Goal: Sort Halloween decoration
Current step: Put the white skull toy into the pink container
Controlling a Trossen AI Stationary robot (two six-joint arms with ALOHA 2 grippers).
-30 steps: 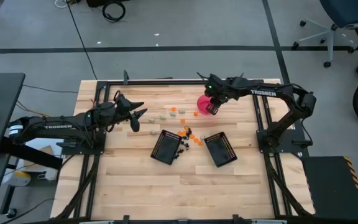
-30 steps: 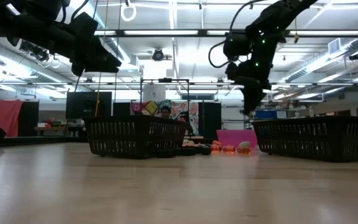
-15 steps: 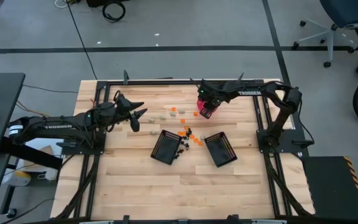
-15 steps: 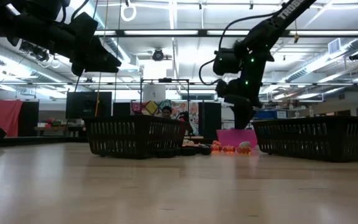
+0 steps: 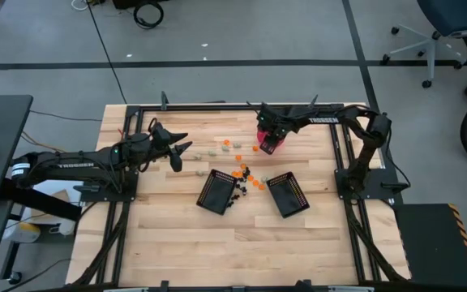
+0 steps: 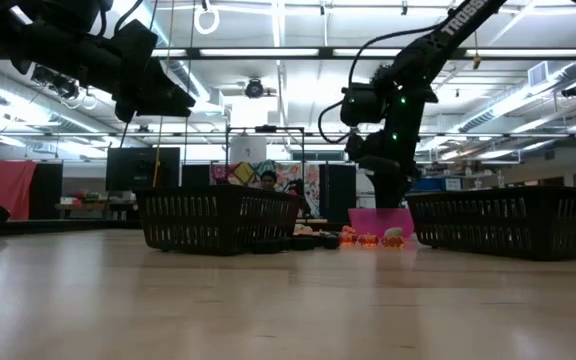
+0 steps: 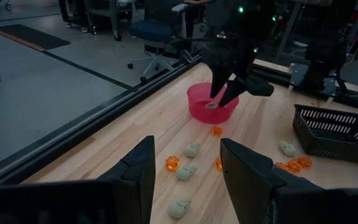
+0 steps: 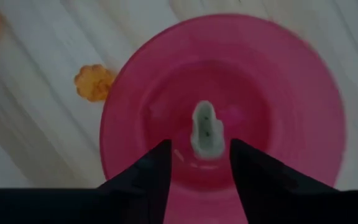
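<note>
Wooden table (image 5: 185, 235): right gripper (image 8: 199, 163) spread over pink bowl (image 8: 303, 93), pale piece (image 8: 205, 130) between; left gripper (image 7: 185, 171) spread

robotics lab, strip ceiling lights (image 6: 268, 52), office chair (image 5: 452, 24), floor cables (image 5: 148, 12)

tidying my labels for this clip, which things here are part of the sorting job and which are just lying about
Part of the job:
- Halloween decoration
- pink bowl
- left basket
- right basket
- right gripper over the bowl

Lying about:
- office chair
- floor cable
</note>
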